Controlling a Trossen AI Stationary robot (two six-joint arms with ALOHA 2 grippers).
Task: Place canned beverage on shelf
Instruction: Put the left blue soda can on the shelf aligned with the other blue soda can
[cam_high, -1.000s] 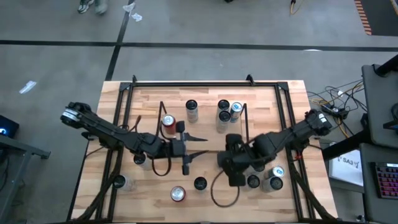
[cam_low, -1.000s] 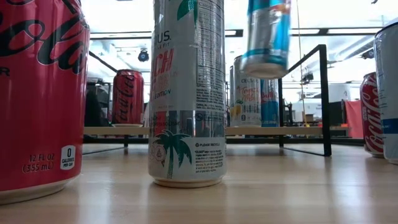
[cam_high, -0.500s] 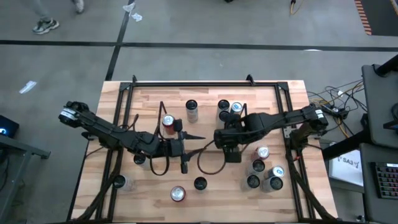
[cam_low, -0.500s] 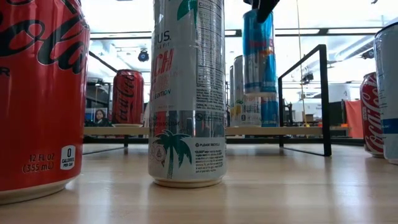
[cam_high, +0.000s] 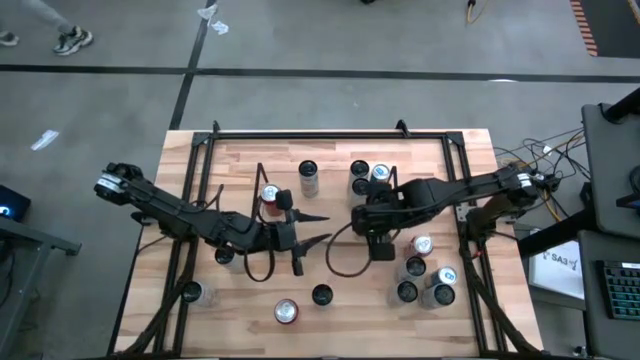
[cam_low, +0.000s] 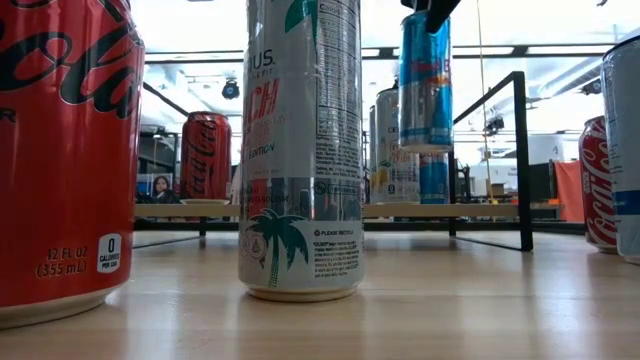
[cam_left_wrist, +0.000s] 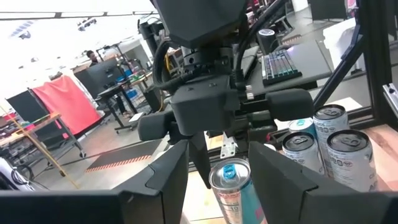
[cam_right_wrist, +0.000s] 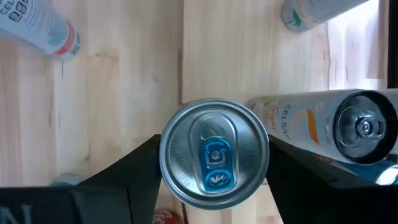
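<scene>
Hidden/cut off: low view is cropping the red cola can (cam_low: 60, 150) at the pic's left edge and the tall white can (cam_low: 303, 150) at its top; the gripper's body is running out of frame above. High view is hiding the held can under the right arm.
Left gripper (cam_high: 300, 240): hovering over the table (cam_high: 240, 300) in front of the shelf, left of centre; fingers standing apart w/ nothing between them. Red can (cam_high: 270, 197) is standing just beside it, on the shelf side.
Shelf (cam_low: 520, 160): lying across the far half of the table; black wire end frame and light wood base are showing in low view.
Blue can (cam_low: 425, 80): hanging upright in the air, base clear above the shelf's base, in front of the cans already standing there.
Right gripper (cam_right_wrist: 214, 158): gripping the blue can w/ one finger on each side near the rim, from above; silver lid w/ blue tab is facing the wrist cam.
Shelf cans (cam_high: 366, 178): standing as a small cluster just beyond the right gripper.
</scene>
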